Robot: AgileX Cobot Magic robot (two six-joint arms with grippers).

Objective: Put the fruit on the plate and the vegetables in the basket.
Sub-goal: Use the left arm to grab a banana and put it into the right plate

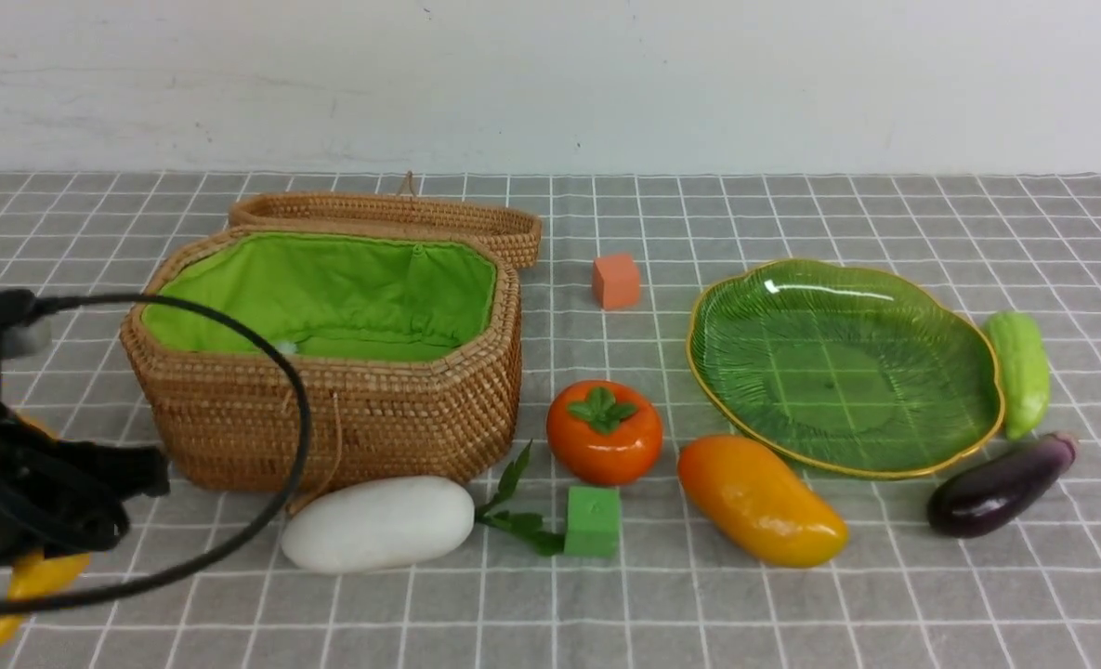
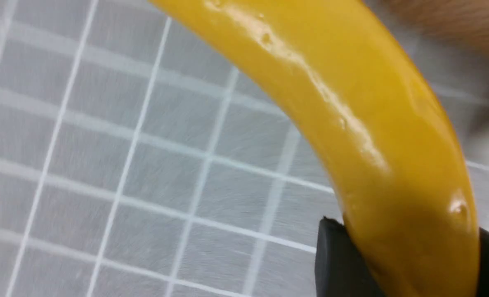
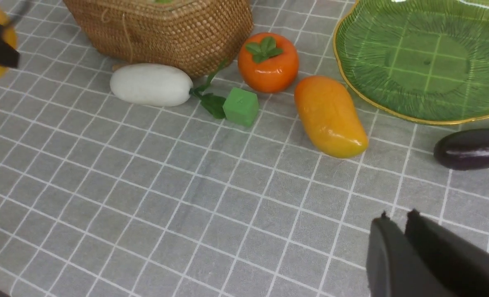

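My left gripper (image 2: 405, 231) is shut on the yellow banana (image 2: 351, 123), with a black finger pressed against each side. In the front view the banana (image 1: 34, 578) shows under the left arm, at the far left in front of the basket (image 1: 346, 418). The persimmon (image 1: 604, 432), the mango (image 1: 759, 502) and the white radish (image 1: 378, 523) lie on the cloth in front of the basket and the empty green plate (image 1: 847, 372). The eggplant (image 1: 1001, 485) and the light green gourd (image 1: 1020, 372) lie right of the plate. My right gripper (image 3: 397, 216) is shut and holds nothing, above bare cloth near the eggplant (image 3: 471, 148).
The basket's lid (image 1: 401, 218) lies open behind it, and the green lining is exposed. An orange cube (image 1: 616, 281) sits between basket and plate. A green cube (image 1: 593, 521) rests by the radish leaves. A black cable (image 1: 299, 418) loops in front of the basket.
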